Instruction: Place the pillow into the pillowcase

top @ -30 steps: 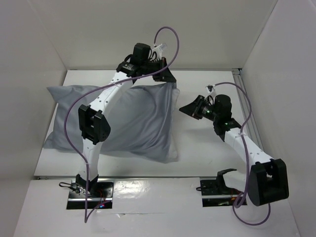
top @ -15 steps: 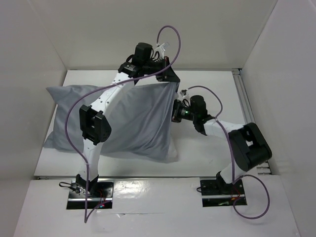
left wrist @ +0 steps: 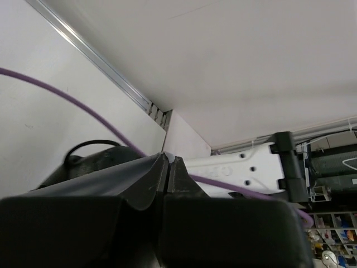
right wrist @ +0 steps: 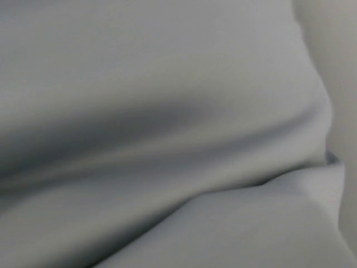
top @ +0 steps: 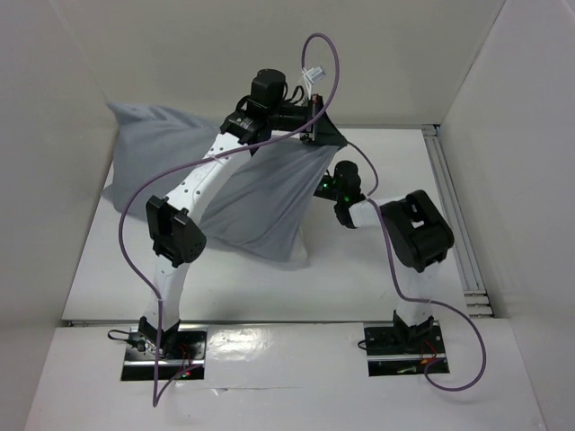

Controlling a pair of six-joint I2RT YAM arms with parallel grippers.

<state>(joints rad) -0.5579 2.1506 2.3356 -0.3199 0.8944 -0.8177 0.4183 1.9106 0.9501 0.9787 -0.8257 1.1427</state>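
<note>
- The left fingers (top: 325, 135) are pressed together, tip against tip in the left wrist view (left wrist: 168, 161). From above they pinch the top right corner of the pillowcase (top: 252, 193) and hold it up off the counter (top: 377, 278).
- The right fingers (top: 321, 186) are below and just nearer than the left fingers, pushed against the right edge of the pillowcase. Their spread cannot be told: the overhead view hides them against the cloth, and the right wrist view is filled with blurred grey folds (right wrist: 167, 111).
- The pillowcase hangs down and away to the left of the left fingers in a slanted, plump sheet. Its far left corner rests high against the back wall (top: 404, 63), and its low edge touches the counter.
- A paler strip at the bottom corner, below the right fingers, looks like the pillow (top: 303, 252), though this is not certain. The rest of it is out of sight inside the grey cloth.
- A purple cable (top: 314, 54) loops above the left fingers, close to the back wall.
- The right arm's folded elbow (top: 418, 229) sits just right of its fingers.
- To the right of both pairs of fingers the counter is bare as far as a metal rail (top: 454, 224) along its edge. The side wall stands just beyond the rail.
- The back wall is close behind the left fingers.
</note>
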